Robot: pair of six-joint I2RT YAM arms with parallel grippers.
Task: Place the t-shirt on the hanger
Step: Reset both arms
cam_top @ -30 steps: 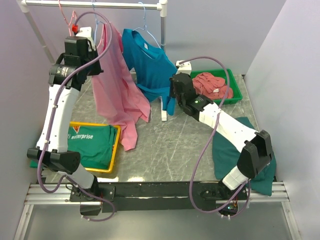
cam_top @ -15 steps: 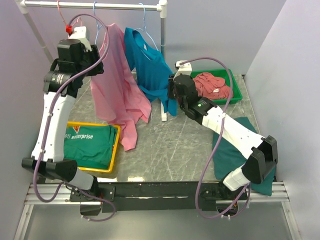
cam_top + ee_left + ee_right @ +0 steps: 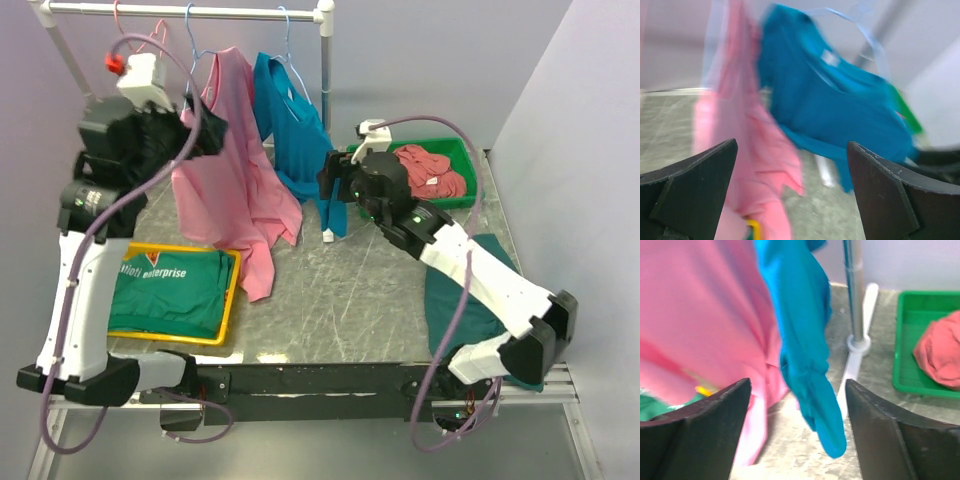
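The bright pink t-shirt [image 3: 235, 185] hangs from the light-blue hanger [image 3: 191, 30] on the rail, its hem trailing onto the table. In the left wrist view the t-shirt [image 3: 740, 145] is blurred ahead of the fingers. My left gripper [image 3: 203, 125] is open just left of the shirt's shoulder and holds nothing. My right gripper [image 3: 333, 183] is open too, beside the lower teal-blue shirt [image 3: 295, 135]. In the right wrist view a teal sleeve [image 3: 810, 370] dangles ahead of the gap, ungripped, with the pink t-shirt [image 3: 700, 315] to its left.
A second blue hanger [image 3: 871, 37] carries the teal shirt. A salmon hanger [image 3: 125, 30] hangs at the rail's left. The rack post [image 3: 325, 110] stands behind the right gripper. There is a yellow tray [image 3: 232, 300] with a green shirt, a green bin [image 3: 470, 185] with a dusty-rose garment, and dark green cloth [image 3: 465, 305] at the right.
Both grippers have gone from shut to open. The left arm moved up beside the pink shirt. The right gripper moved up, near the teal sleeve.
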